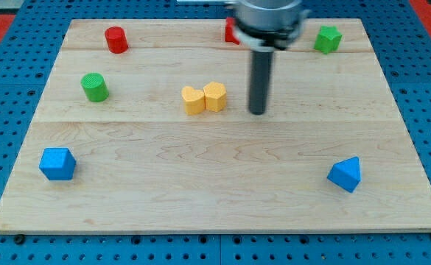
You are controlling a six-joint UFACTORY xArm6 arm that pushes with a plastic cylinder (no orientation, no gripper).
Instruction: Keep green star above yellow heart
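The green star (327, 38) lies near the board's top right corner. Two yellow blocks touch each other at the board's middle: the left one (193, 100) looks like the yellow heart, the right one (215, 96) is a yellow hexagon-like block. My tip (258, 112) is low over the board to the right of the yellow pair, a short gap from the right yellow block, and well below and left of the green star.
A red cylinder (116, 39) is at top left, a green cylinder (94, 87) below it. A red block (231, 32) is partly hidden behind the arm. A blue block (57, 163) sits bottom left, a blue triangular block (345, 174) bottom right.
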